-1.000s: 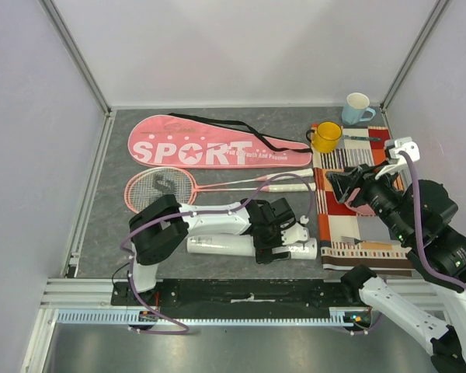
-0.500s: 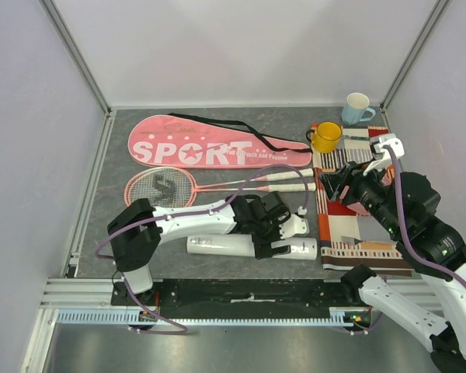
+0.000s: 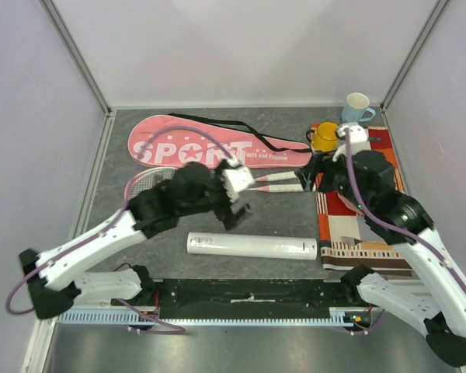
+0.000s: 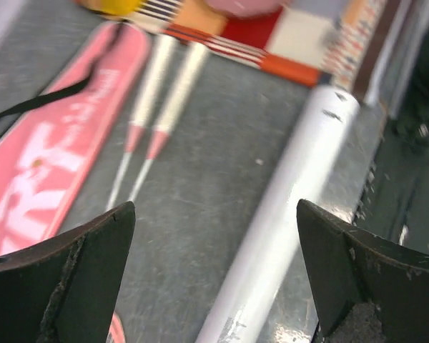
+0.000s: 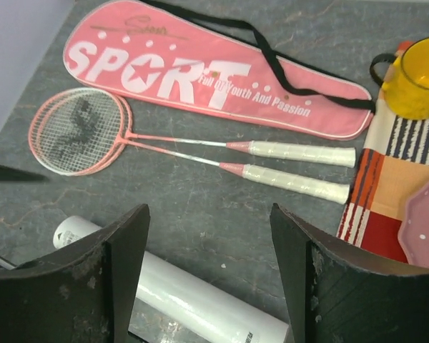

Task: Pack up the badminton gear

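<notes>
**Bench (image 3: 295, 221) stock, for you, operator:**

1. Racket bag (image 5: 200, 78): pink, "SPORT" print, black strap. Lies flat at far side of bench.
2. Rackets (image 5: 82, 132): qty 2, pink frames, white grips. Side by side just nearer than bag, heads overlapping at L, grip ends just beside striped cloth (image 5: 393, 179).
3. Tube (image 3: 252, 245): long, white. Lies flat along near side, R end close to cloth.
4. Yellow cup (image 3: 326, 137): on cloth's far L corner. Pale blue cup (image 3: 357, 107) beyond it.
5. Your L pincer (image 4: 214, 214): released, fingers wide, nothing between. Above bench btw rackets and tube.
6. Your R pincer (image 5: 209, 214): released, empty. Up over racket grips.
</notes>
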Robot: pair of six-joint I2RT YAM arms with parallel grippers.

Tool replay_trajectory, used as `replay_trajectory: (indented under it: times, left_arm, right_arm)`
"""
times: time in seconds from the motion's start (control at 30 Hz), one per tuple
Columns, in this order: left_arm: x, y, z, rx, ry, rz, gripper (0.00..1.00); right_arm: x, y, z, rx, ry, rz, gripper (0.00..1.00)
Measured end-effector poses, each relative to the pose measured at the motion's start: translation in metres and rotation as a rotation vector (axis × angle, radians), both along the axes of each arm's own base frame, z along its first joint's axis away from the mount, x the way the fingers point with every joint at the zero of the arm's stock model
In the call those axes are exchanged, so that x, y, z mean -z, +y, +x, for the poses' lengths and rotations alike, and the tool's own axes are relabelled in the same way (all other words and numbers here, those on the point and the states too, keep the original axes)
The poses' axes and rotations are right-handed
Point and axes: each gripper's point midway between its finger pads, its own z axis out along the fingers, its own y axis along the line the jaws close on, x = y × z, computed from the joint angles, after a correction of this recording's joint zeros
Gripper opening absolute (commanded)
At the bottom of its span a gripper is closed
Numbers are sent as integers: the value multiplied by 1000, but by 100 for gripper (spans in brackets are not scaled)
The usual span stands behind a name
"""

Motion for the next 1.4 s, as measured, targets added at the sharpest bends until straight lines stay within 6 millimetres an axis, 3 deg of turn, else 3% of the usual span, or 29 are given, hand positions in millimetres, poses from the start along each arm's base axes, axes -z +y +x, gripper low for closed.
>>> replay_trajectory:
  times: [0.1, 0.17, 0.2, 0.4, 0.5, 0.6, 0.7, 0.83, 0.93, 1.07, 1.2, 1.4]
  left_arm:
    - [-35, 41, 23, -171, 1, -137, 98]
    - [-45, 65, 38, -288, 37, -202, 96]
    - [-47, 72, 43, -332, 55, -220, 96]
    - [-25, 127, 87, -679, 273, -327, 96]
    - [-14, 144, 106, -794, 427, -446, 95]
    - [-4, 142, 126, -821, 591, -569, 86]
    - [15, 131, 148, -812, 785, -659, 85]
    - [41, 121, 158, -823, 938, -672, 86]
    - [39, 118, 158, -805, 947, -684, 86]
    - [38, 115, 163, -801, 960, -704, 86]
    - [55, 113, 169, -841, 1026, -700, 85]
    - [74, 109, 177, -923, 1100, -698, 82]
  right_arm:
    - [17, 18, 23, -17, 50, -12, 78]
    - [41, 41, 51, -59, 114, -12, 78]
    - [46, 41, 58, -54, 124, -11, 78]
    - [131, 82, 148, -128, 311, -89, 80]
    - [167, 100, 178, -192, 378, -108, 80]
    - [188, 117, 201, -245, 403, -111, 80]
    - [202, 121, 222, -257, 394, -156, 79]
    - [212, 115, 267, -240, 301, -300, 76]
    - [229, 102, 293, -216, 256, -435, 72]
    - [262, 85, 313, -218, 259, -564, 67]
    - [285, 71, 324, -227, 270, -635, 59]
    - [290, 68, 332, -277, 259, -619, 33]
